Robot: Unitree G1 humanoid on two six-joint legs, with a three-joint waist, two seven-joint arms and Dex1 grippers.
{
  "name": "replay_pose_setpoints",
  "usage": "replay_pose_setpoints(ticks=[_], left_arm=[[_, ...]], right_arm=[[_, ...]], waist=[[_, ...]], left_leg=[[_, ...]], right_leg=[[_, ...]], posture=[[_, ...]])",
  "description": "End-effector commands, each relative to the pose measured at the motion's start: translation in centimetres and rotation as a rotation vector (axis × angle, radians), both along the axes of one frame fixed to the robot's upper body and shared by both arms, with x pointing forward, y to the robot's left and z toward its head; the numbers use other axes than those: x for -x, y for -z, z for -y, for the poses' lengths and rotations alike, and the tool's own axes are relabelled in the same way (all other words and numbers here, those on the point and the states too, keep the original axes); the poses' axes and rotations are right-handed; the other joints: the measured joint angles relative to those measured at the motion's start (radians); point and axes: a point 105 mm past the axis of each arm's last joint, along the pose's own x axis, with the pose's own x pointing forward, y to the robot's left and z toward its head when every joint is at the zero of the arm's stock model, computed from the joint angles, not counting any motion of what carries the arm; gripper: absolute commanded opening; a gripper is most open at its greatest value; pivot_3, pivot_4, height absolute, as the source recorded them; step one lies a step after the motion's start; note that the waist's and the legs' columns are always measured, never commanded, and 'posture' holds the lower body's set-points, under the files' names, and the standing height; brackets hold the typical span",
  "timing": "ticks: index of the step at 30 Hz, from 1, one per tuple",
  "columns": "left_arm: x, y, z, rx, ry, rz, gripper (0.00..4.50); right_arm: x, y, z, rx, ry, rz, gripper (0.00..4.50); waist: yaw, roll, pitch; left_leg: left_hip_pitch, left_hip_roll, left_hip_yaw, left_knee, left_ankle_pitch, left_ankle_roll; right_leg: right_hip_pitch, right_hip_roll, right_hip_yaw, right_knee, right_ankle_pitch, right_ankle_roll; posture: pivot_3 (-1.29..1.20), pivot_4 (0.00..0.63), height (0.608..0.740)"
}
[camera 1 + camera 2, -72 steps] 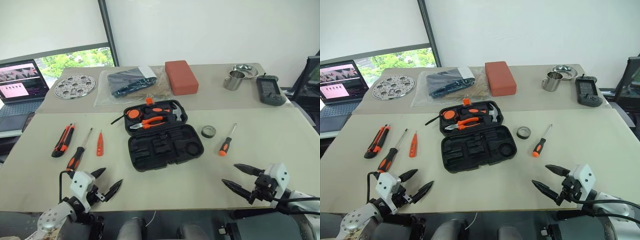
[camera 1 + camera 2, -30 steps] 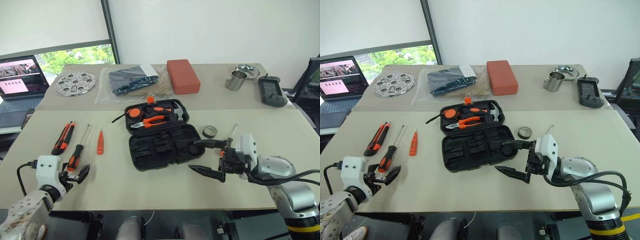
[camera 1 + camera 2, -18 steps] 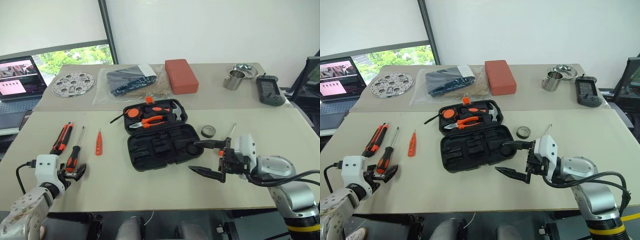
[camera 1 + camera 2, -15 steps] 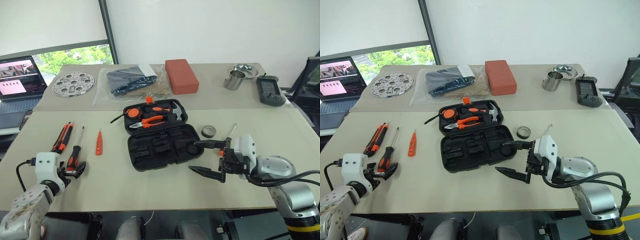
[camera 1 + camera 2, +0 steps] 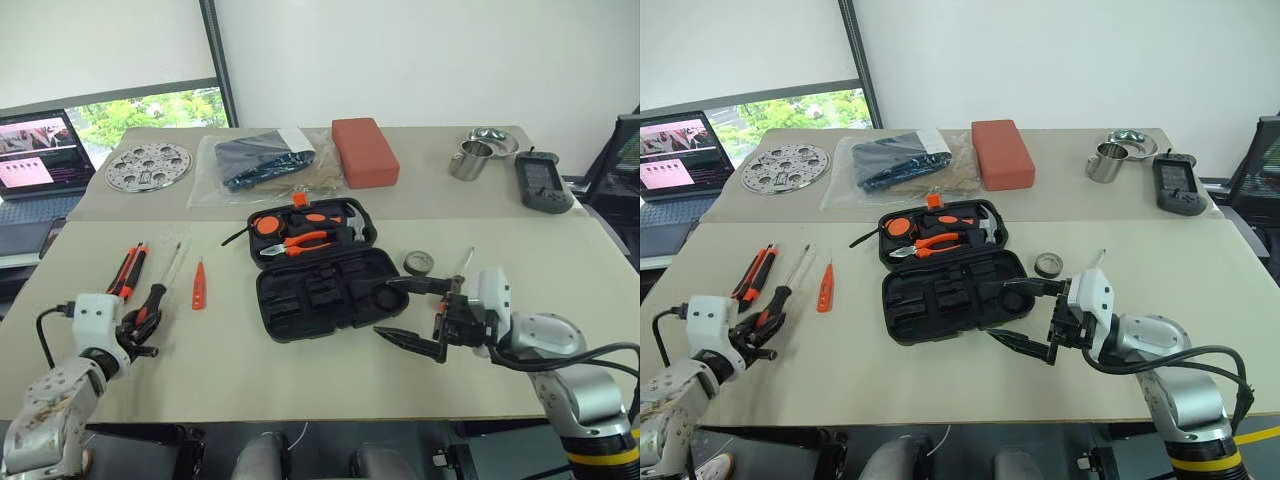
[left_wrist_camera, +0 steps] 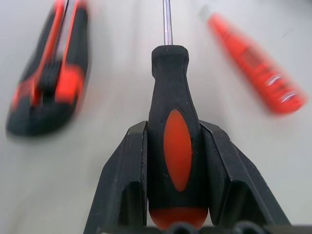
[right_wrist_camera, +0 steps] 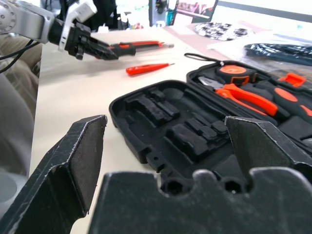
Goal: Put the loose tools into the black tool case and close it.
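The black tool case (image 5: 330, 290) lies open mid-table, with pliers and a hammer in its far half. At the table's left, my left gripper (image 6: 174, 129) is shut on the orange-and-black handle of a screwdriver (image 5: 152, 299), whose shaft points away from me. Beside it lie the utility knife (image 5: 127, 270) and the slim orange tester screwdriver (image 5: 199, 284). My right gripper (image 5: 382, 310) hovers open at the case's near right corner, holding nothing. Right of the case sit the small roll of tape and a second screwdriver (image 5: 465, 260), partly hidden behind that gripper.
The far table holds a perforated metal disc (image 5: 148, 166), a dark item in a clear bag (image 5: 262, 160), a red block (image 5: 363, 152), a steel cup (image 5: 468, 160), a small dish (image 5: 495, 140) and a dark handheld device (image 5: 543, 182).
My left gripper has closed on the screwdriver handle and moved a little up and forward with it. The right gripper has stayed open in place.
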Motion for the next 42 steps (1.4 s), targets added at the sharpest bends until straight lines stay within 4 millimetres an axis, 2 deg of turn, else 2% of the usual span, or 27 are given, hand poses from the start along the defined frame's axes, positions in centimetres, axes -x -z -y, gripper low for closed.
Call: replay_pose_setpoints(ticks=[1,2,5,8,10,14,17,19,22,27,35,42], left_arm=[[-0.5,-5.9,1.2,-0.093,0.205,0.2,1.0],[-0.8,-6.3,2.0,-0.119,0.272,0.205,1.0],[-3.0,-7.1,6.6,-0.202,0.549,0.199,1.0],[-4.9,-6.4,10.5,-0.263,0.785,0.143,1.0],[-6.3,-5.9,12.1,-0.301,0.869,0.116,1.0],[-9.3,-5.5,17.2,-0.377,1.078,0.064,1.0],[-10.8,-5.8,19.0,-0.415,1.128,0.036,1.0],[-11.0,-5.9,20.1,-0.432,1.178,0.019,1.0],[-11.0,-4.9,20.7,-0.44,1.208,-0.039,1.0],[-10.7,-3.2,20.0,-0.435,1.189,-0.115,1.0],[-10.6,-0.6,18.5,-0.461,1.091,-0.199,1.0],[-10.7,0.5,18.5,-0.47,1.074,-0.225,1.0]], right_arm=[[0.1,-2.3,0.8,-0.082,0.042,0.062,4.5],[0.0,-2.3,0.9,-0.087,0.052,0.06,4.5],[-0.3,-1.9,1.7,-0.073,0.093,0.052,4.5],[-0.9,-1.6,2.9,-0.041,0.143,0.055,4.5],[-1.2,-1.4,3.5,-0.015,0.164,0.06,4.5],[-0.9,-1.6,4.0,-0.02,0.186,0.072,4.5],[-0.9,-1.4,4.0,-0.022,0.201,0.072,4.5],[-1.0,-1.3,3.9,-0.014,0.209,0.07,4.5],[-1.3,-0.9,4.5,0.026,0.258,0.062,4.5],[-1.1,-0.6,5.6,0.035,0.317,0.055,4.5],[-0.9,-0.5,5.2,0.036,0.305,0.051,4.5],[-0.9,-0.4,5.1,0.044,0.295,0.05,4.5]], waist=[[0.0,0.0,0.0],[0.0,0.0,0.0],[0.011,0.002,0.0],[0.021,0.002,-0.001],[0.021,0.003,-0.001],[0.022,0.003,-0.001],[0.018,0.004,-0.001],[0.012,0.005,-0.001],[0.005,0.008,-0.001],[0.001,0.009,-0.001],[0.002,0.009,-0.001],[0.002,0.01,-0.001]], left_leg=[[0.0,0.0,0.0,0.0,0.0,0.0],[0.0,0.0,0.0,0.0,0.0,0.0],[0.001,-0.001,0.001,0.0,0.0,-0.001],[0.001,-0.002,0.002,0.0,0.0,-0.001],[-0.001,-0.003,0.005,0.0,0.003,0.005],[-0.003,-0.002,0.005,0.002,0.004,0.006],[-0.008,0.0,0.004,0.007,0.004,0.006],[-0.009,0.0,0.003,0.01,0.004,0.006],[-0.009,0.001,0.001,0.011,0.004,0.006],[-0.009,0.001,0.001,0.014,0.004,0.006],[-0.009,0.001,0.0,0.014,0.004,0.006],[-0.008,0.001,0.0,0.014,0.004,0.006]], right_leg=[[0.0,0.0,0.0,0.0,0.0,0.0],[0.0,0.0,0.0,0.0,0.0,0.0],[0.001,-0.001,0.0,0.0,0.0,0.0],[-0.001,0.001,-0.002,-0.001,0.0,0.0],[0.0,0.003,-0.002,0.0,0.001,0.001],[-0.002,0.009,-0.001,0.0,0.001,0.002],[-0.004,0.016,0.001,0.0,0.001,0.002],[-0.004,0.018,0.002,0.001,0.001,0.002],[-0.004,0.019,0.003,0.002,0.0,0.002],[-0.004,0.019,0.003,0.003,0.0,0.002],[-0.003,0.018,0.003,0.005,0.0,0.002],[-0.002,0.018,0.002,0.005,0.0,0.002]], posture=[[0.0,0.15,0.74],[0.0,0.15,0.74],[0.0,0.15,0.74],[0.0,0.15,0.74],[0.0,0.15,0.74],[0.0,0.15,0.74],[0.0,0.15,0.74],[0.0,0.15,0.74],[0.0,0.15,0.74],[0.0,0.15,0.74],[0.0,0.15,0.74],[0.0,0.15,0.74]])
